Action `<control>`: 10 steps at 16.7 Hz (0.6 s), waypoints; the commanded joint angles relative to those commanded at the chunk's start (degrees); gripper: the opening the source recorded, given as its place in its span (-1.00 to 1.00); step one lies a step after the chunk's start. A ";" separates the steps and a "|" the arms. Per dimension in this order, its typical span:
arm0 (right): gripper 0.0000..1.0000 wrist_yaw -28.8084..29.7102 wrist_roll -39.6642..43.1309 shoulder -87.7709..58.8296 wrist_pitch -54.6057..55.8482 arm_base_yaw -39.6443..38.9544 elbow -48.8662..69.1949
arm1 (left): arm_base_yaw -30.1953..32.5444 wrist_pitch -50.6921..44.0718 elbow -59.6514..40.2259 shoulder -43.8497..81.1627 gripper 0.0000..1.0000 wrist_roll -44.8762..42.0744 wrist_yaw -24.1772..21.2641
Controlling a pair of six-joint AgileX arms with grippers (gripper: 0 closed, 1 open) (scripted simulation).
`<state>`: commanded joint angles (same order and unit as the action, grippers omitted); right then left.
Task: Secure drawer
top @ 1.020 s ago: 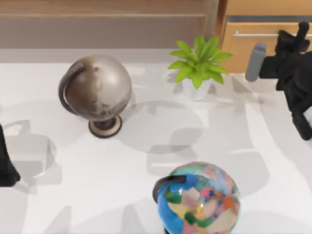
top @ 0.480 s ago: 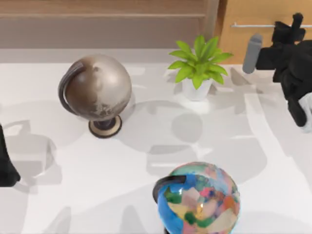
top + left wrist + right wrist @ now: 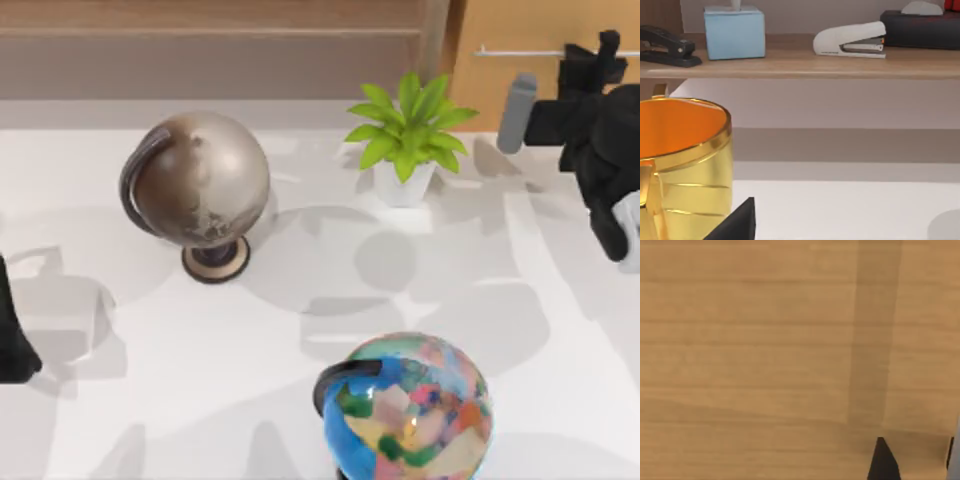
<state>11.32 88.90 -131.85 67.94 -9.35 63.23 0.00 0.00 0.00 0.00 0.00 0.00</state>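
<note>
At the table's far right, the right gripper [image 3: 597, 62], its opening hidden from me, presses the drawer [image 3: 530, 30] front and may skid off its handle [image 3: 520, 52].

Drawer [image 3: 520, 40]: a second ago it stood out from the cabinet, grey top edge showing above the wooden front; half a second ago the front had slid back toward the cabinet and the handle [image 3: 520, 52] sat higher in the top view; now it seems flush, no grey edge visible. Right gripper [image 3: 600, 55]: followed the front inward over that first half second, shifting up and slightly left; since then barely any shift, resting against the front at the handle
</note>
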 joint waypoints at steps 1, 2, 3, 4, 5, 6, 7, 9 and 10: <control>0.21 0.00 0.00 0.00 0.00 0.00 0.00 | 0.00 0.00 0.00 0.00 1.00 0.00 0.00; 0.36 0.00 0.00 0.00 0.00 0.00 0.00 | 0.00 0.00 0.00 0.00 1.00 0.00 0.00; 0.51 0.00 0.00 0.00 0.00 0.00 0.00 | 0.00 0.00 0.00 0.00 1.00 0.00 0.00; 0.66 0.00 0.00 0.00 0.00 0.00 0.00 | 0.00 0.00 0.00 0.00 1.00 0.00 0.00; 0.81 0.00 0.00 0.00 0.00 0.00 0.00 | 0.00 0.00 0.00 0.00 1.00 0.00 0.00; 0.96 0.00 0.00 0.00 0.00 0.00 0.00 | 0.00 0.00 0.00 0.00 1.00 0.00 0.00; 1.00 0.00 0.00 0.00 0.00 0.00 0.00 | 0.00 0.00 0.00 0.00 1.00 0.00 0.00; 1.00 0.00 0.00 0.00 0.00 0.00 0.00 | 0.00 0.00 0.00 0.00 1.00 0.00 0.00; 1.00 0.00 0.00 0.00 0.00 0.00 0.00 | 0.00 0.00 0.00 0.00 1.00 0.00 0.00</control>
<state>11.32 88.90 -131.85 67.94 -9.35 63.23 0.00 0.00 0.00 0.00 0.00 0.00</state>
